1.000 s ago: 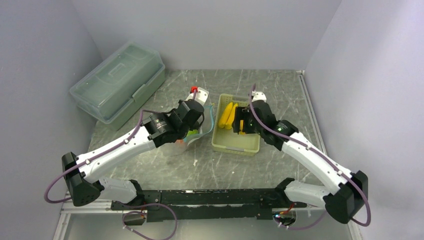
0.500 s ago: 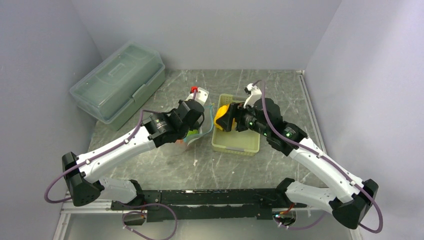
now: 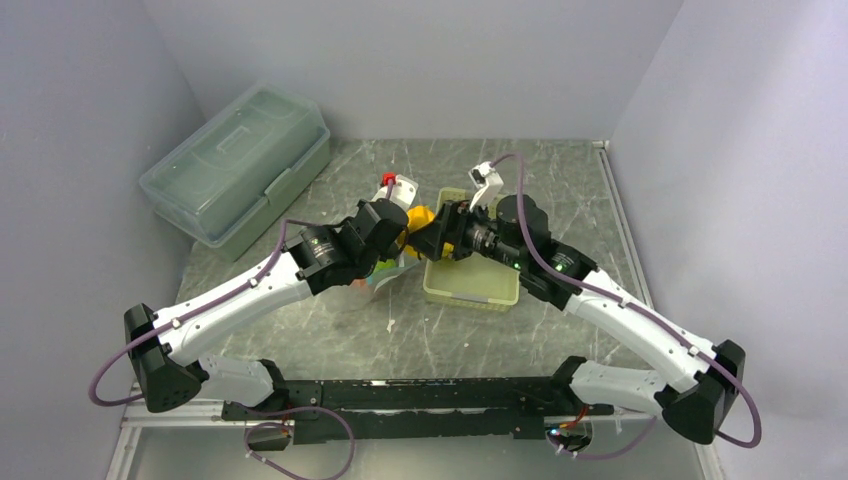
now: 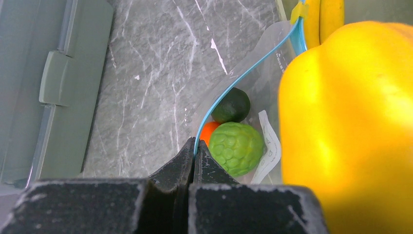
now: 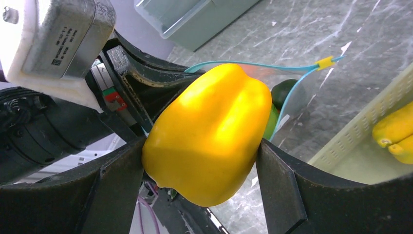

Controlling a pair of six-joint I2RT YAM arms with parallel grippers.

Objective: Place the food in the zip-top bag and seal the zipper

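Observation:
My left gripper (image 4: 194,151) is shut on the teal-blue zipper (image 4: 246,75) edge of the clear zip-top bag (image 4: 272,58), holding its mouth open. Inside the bag lie a light green round piece (image 4: 236,147), a dark green avocado shape (image 4: 232,106) and an orange piece (image 4: 208,131). My right gripper (image 5: 202,165) is shut on a large yellow pepper (image 5: 212,129) and holds it over the bag mouth, next to my left wrist; it also shows in the top view (image 3: 421,222). Yellow banana-like pieces (image 5: 395,130) lie in the basket.
The pale yellow-green perforated basket (image 3: 478,288) stands right of the bag. A large translucent lidded storage box (image 3: 235,162) stands at the back left. Grey walls close in the left, back and right sides.
My right gripper has lifted the yellow pepper out of the basket and carried it left, to the bag mouth. My left arm has stayed still, holding the bag.

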